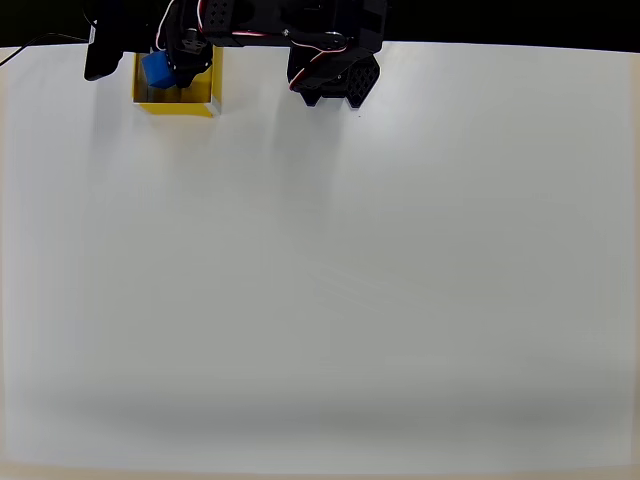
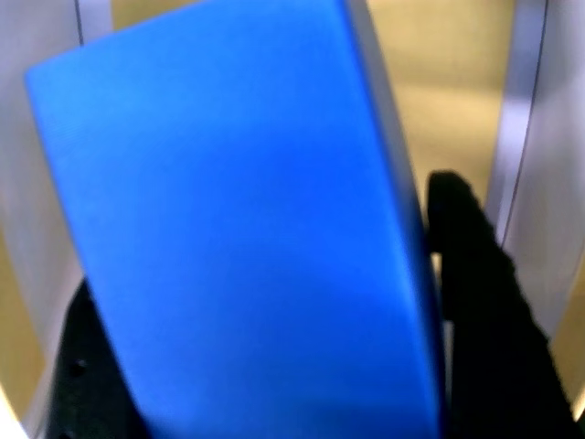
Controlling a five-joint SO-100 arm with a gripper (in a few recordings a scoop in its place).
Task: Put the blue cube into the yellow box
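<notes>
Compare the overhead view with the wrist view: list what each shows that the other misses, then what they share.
Overhead alone: the white table stretching wide, the yellow box sitting at its far edge near the top left of the picture, and the black arm reaching across to it.

Wrist alone: a close look at the blue cube's tilted face and the black jaws flanking its lower part, with the box's pale walls rising on both sides.

Both: the blue cube held by the gripper over the box's opening, with yellow box floor behind it.
</notes>
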